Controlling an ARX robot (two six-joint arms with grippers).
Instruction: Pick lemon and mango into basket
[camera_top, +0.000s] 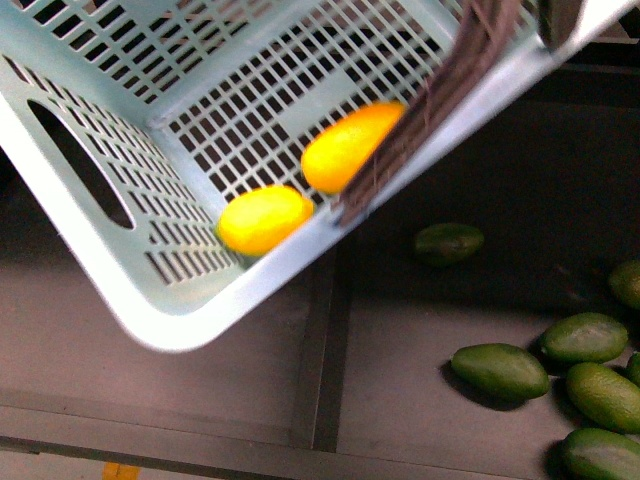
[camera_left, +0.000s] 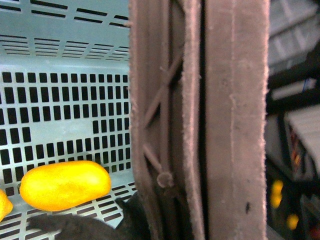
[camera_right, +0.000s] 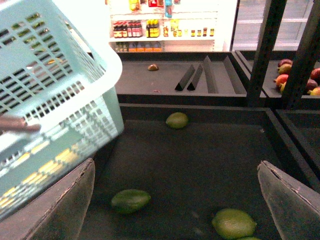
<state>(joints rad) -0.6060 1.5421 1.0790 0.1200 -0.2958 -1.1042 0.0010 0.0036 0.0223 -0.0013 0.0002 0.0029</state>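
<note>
Basket (camera_top: 150, 300) tilted, lifted above the dark bin (camera_top: 250, 370), one corner lowest and nearest the camera in the front view. Two yellow fruits inside, both rolled toward that low corner: the lemon (camera_top: 265, 220) against the slotted wall near the corner, the mango (camera_top: 350, 145), longer and more orange, just beside it and higher up the slope, partly behind the brown handles (camera_top: 420, 120). Handles run up out of the frame at the top right. Left wrist view: handles (camera_left: 200, 120) fill the middle of the picture, very close; the mango (camera_left: 65, 185) lies on the basket floor beyond, and the edge of the lemon (camera_left: 4, 205) shows at the frame's edge. Left gripper not visible as such; whether its fingers close on the handles I cannot tell. Right gripper (camera_right: 175, 200) spread wide, holding nothing, its two fingers (camera_right: 60, 205) well apart over the bin floor. Green fruits (camera_top: 500, 370) on the bin floor: seven in the front view, one alone near the basket's rim, six clustered at the right, four of them cut by the frame edge. Right wrist view shows three green fruits (camera_right: 131, 201) on the floor, plus a sliver of a fourth at the frame edge, and the basket (camera_right: 55, 100) hanging to one side. Beyond, a second empty-looking tray with three dark dividers (camera_right: 205, 75), one small brown fruit (camera_right: 153, 67), red fruits (camera_right: 287, 75) in a far bin, shelves with bottles (camera_right: 150, 27).
</note>
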